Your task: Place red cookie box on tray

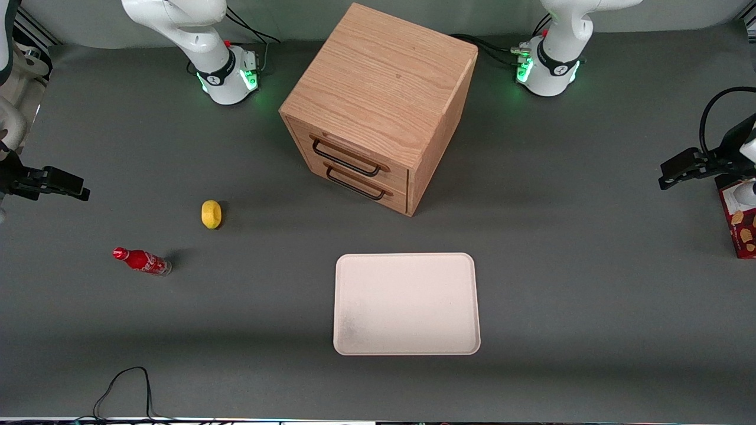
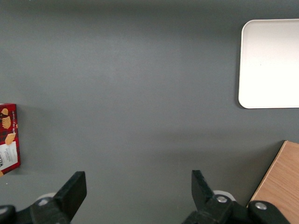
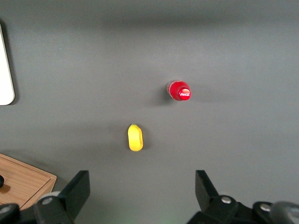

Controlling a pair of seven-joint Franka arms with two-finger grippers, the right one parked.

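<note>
The tray [image 1: 406,304] lies bare; the gripper [image 1: 670,177] hangs open-jawed above the table.

Grey table [image 1: 590,283] carries tray [image 1: 406,304], cabinet [image 1: 378,100], lemon [image 1: 211,213], bottle [image 1: 142,261], cookie box [image 1: 741,221].

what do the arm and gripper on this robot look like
The working arm is glossy white with rounded segments, a black band near its base, green lights glowing there, and black cables trailing off. The gripper is matte black plastic with two blocky, wedge-tipped fingers, silver screws at their roots. In the front view it hangs over the working arm's end of the table.
</note>
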